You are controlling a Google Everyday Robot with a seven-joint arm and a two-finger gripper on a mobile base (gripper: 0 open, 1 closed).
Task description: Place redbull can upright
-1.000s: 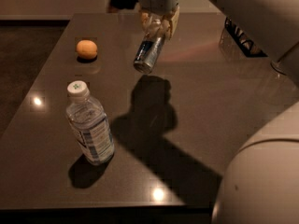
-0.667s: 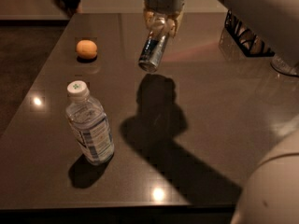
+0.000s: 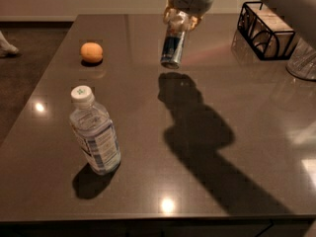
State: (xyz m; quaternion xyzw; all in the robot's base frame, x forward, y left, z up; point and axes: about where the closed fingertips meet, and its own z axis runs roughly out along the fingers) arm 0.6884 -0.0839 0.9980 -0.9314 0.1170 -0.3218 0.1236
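Note:
My gripper is at the top centre of the camera view, above the far middle of the dark table. It is shut on the top end of the redbull can, a slim silver and blue can. The can hangs almost upright, tilted slightly, with its shiny bottom end lowest and clear of the table. Its shadow falls on the table below and to the right.
A clear water bottle with a white cap stands at the front left. An orange lies at the far left. A black wire rack and a glass item stand at the far right.
The gripper has turned the can from a strong slant to nearly upright and shifted slightly right. The bottle and orange have not moved.

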